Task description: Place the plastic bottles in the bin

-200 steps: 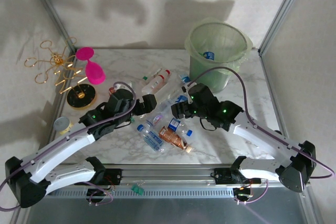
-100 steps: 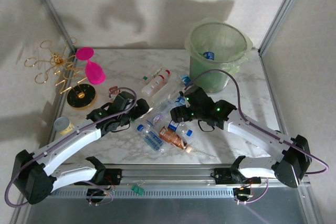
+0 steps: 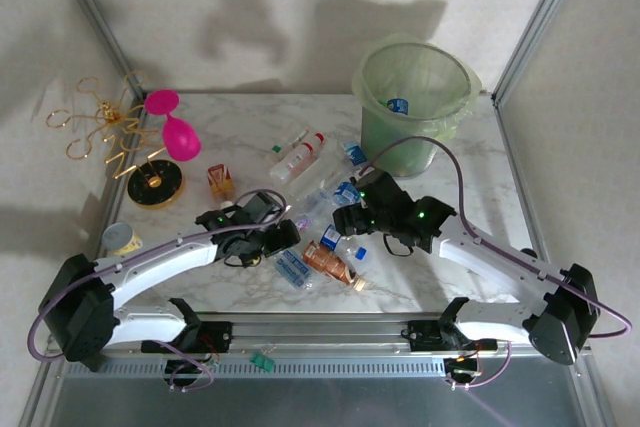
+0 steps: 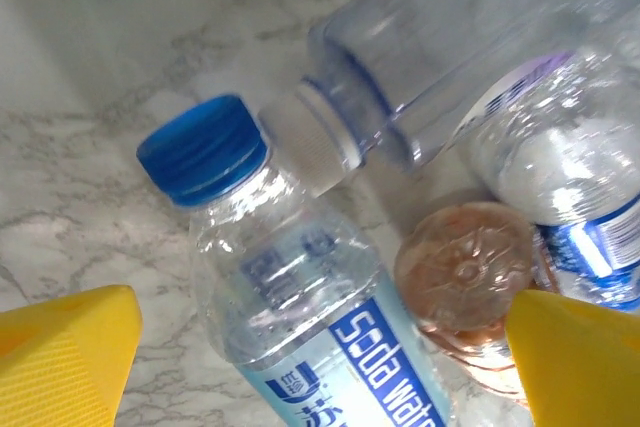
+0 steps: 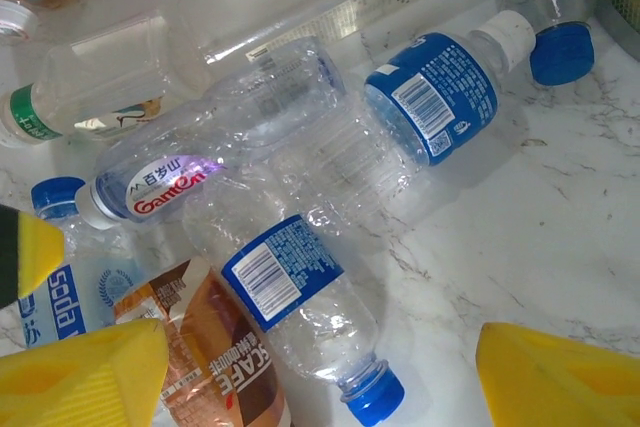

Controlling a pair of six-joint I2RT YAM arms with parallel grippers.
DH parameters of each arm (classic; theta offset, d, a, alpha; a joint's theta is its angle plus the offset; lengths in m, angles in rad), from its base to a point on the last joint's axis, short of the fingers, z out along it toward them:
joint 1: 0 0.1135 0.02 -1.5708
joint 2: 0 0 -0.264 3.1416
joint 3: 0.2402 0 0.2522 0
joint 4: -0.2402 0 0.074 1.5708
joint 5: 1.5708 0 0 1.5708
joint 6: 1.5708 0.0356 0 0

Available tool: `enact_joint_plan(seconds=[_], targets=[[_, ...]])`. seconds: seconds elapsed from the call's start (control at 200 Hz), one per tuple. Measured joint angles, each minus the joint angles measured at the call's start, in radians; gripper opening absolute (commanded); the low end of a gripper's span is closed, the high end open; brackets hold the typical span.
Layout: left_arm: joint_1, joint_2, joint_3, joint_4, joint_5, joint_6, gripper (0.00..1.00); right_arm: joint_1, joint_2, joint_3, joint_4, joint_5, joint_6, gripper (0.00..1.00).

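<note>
Bin (image 3: 400, 137) stood at the far right of the desk (image 3: 240, 122), one bottle inside. The other plastic bottles (image 3: 330, 261) lay heaped mid-desk. Left claw (image 4: 320, 347) open, fingers either side of a blue-capped bottle (image 4: 270, 267); right claw (image 5: 320, 367) open above the heap, empty.

My marble table (image 3: 470, 277): bin (image 3: 385, 137) stands at the far right corner. The plastic bottles (image 3: 300, 157) lie on their sides in a loose heap just left of the bin and nearer to me, with the copper-brown bottle (image 3: 330, 262) at the near end. The pink goblet (image 3: 182, 137), gold wire stand (image 3: 153, 185) and small carton (image 3: 218, 180) sit well left of the bin.
</note>
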Motion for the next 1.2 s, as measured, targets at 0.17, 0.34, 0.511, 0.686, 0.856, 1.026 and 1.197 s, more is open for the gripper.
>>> enact_joint_plan(seconds=[0.17,0.34,0.511,0.686,0.856,1.026,1.197], targets=[[-0.006,0.051,-0.05,0.024,0.047,-0.036,0.88,0.0,-0.025,-0.019,0.0,0.006,-0.003,0.82],[-0.009,0.051,-0.057,0.042,0.049,-0.064,0.88,0.0,-0.085,-0.035,0.001,0.008,-0.004,0.82],[-0.009,0.086,-0.057,0.063,0.048,-0.071,0.88,0.0,-0.116,-0.064,0.013,0.007,-0.003,0.82],[-0.009,0.143,-0.052,0.072,0.04,-0.075,0.8,0.0,-0.14,-0.086,0.009,0.007,-0.003,0.82],[-0.009,0.149,-0.044,0.06,0.012,-0.074,0.7,0.0,-0.171,-0.087,0.007,0.008,-0.003,0.82],[-0.009,0.149,-0.024,0.049,-0.023,-0.074,0.59,0.0,-0.173,-0.087,0.007,0.007,-0.003,0.83],[-0.009,0.149,-0.003,0.031,-0.039,-0.07,0.57,0.0,-0.173,-0.087,0.008,0.008,-0.003,0.83]])
